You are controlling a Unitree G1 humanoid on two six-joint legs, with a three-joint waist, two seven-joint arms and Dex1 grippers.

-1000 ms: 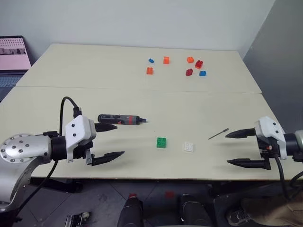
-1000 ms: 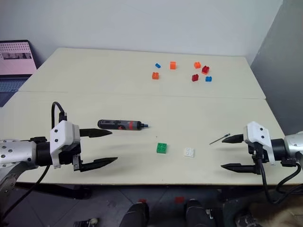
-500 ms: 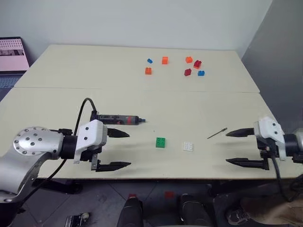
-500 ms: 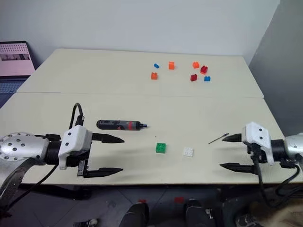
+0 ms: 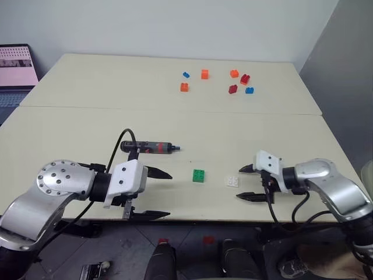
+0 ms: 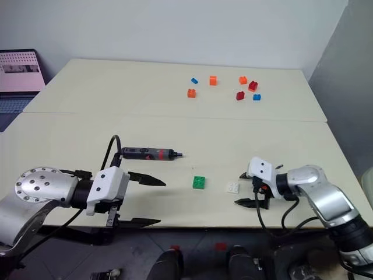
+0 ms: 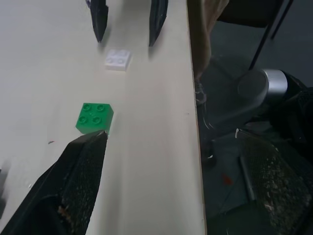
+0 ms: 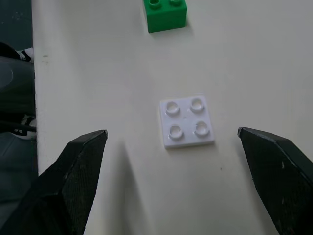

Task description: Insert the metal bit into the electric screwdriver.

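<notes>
The right gripper [image 5: 245, 182] is wide open and holds nothing, with the white block [image 8: 187, 122] lying just ahead of its fingertips, and it is about to grab that block. I cannot see the metal bit now. The electric screwdriver [image 5: 150, 147] lies flat on the table [image 5: 87, 87], just behind the left gripper [image 5: 160, 194], which is wide open too and could bump it. Only the right arm reaches low, toward the white block.

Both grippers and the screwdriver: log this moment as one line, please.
left gripper: open, empty | right gripper: open, beside white brick | electric screwdriver: lying on table, ungripped
</notes>
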